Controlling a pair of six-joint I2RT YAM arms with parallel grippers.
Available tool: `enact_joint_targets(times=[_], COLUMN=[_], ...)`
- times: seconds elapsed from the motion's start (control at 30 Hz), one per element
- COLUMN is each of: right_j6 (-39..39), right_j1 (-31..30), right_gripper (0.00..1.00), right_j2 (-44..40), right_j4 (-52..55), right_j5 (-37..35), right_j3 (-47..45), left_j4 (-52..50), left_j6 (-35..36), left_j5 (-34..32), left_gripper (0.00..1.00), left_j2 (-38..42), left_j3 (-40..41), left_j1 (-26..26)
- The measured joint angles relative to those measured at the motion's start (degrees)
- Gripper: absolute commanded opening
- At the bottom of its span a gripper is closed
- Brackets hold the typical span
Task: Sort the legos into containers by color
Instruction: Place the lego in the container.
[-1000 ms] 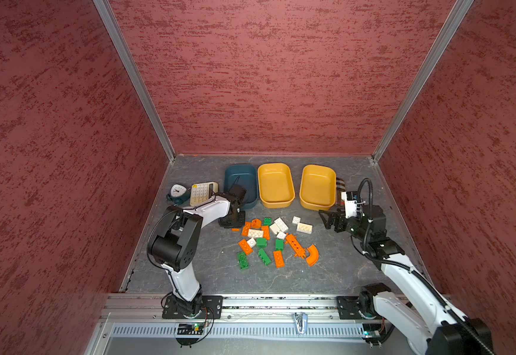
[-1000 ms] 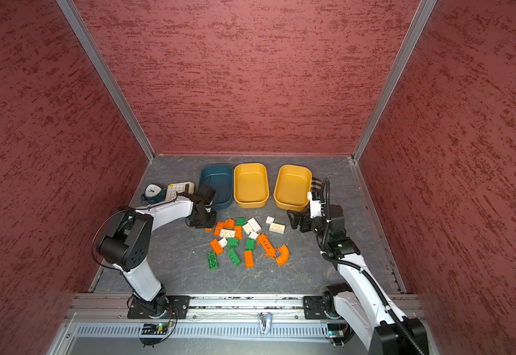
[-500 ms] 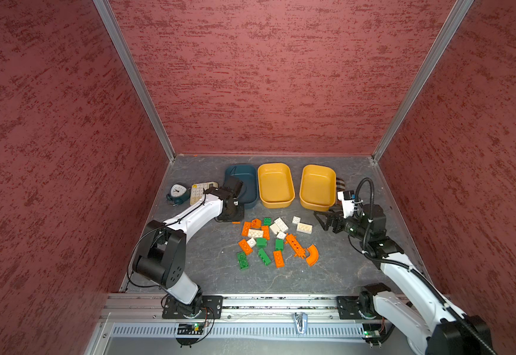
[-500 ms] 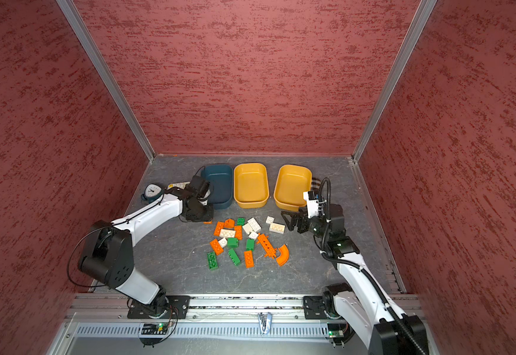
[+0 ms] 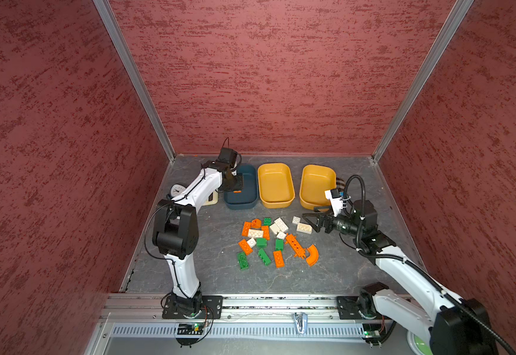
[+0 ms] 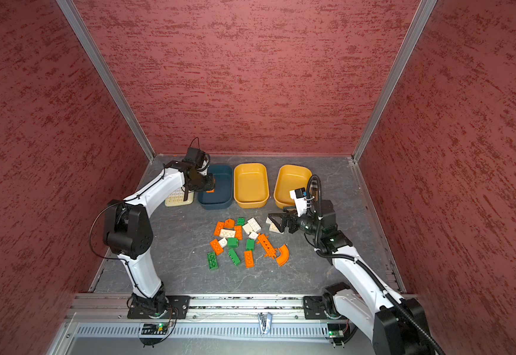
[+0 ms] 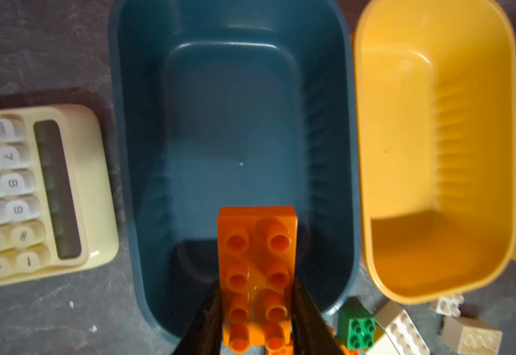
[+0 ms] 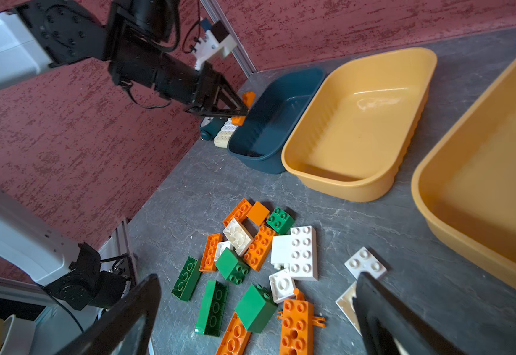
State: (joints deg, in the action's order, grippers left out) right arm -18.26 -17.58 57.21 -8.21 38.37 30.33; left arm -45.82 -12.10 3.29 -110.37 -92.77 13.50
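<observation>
Pinching orange brick (image 7: 256,246) with left tool (image 5: 236,186) over teal tub (image 7: 232,138) | holding right tool (image 5: 309,222) spread wide beside white bricks (image 8: 365,263) | tub flanked by calculator (image 7: 50,196) (yellow tub (image 7: 404,153) opposite side)

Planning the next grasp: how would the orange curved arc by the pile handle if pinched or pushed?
The orange arc looks like rigid plastic, so it likely won't flex. Its curved sides offer little flat surface to clamp, so it may twist or slip in a grip. Lying flat, it would probably slide or pivot when pushed, not roll.
</observation>
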Motion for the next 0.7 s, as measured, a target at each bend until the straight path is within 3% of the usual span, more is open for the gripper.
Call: enact_joint_targets(times=[0.2, 0.33, 0.57, 0.7], right_j6=[-0.02, 0.04, 0.24, 0.31], right_j1=[-2.16, -3.26, -3.67, -3.72], right_gripper=[0.99, 0.99, 0.99, 0.99], right_j2=[2.38, 3.8, 4.46, 4.46], right_j4=[-0.96, -0.85, -0.48, -0.31], right_j5=[-1.01, -2.38, -4.31, -5.14], right_j3=[1.29, 1.36, 1.88, 1.88], left_j4=[0.46, 0.57, 0.39, 0.33], left_j6=[1.2, 1.9, 2.32, 2.01], left_j5=[-1.14, -1.53, -0.33, 0.68], left_gripper=[0.35, 0.47, 0.57, 0.59], left_j2=[-7.32, -9.94, -10.12, -6.19], left_j3=[-5.4, -8.2, -9.51, -4.59], left_j1=[-2.56, -3.34, -3.17, -1.79])
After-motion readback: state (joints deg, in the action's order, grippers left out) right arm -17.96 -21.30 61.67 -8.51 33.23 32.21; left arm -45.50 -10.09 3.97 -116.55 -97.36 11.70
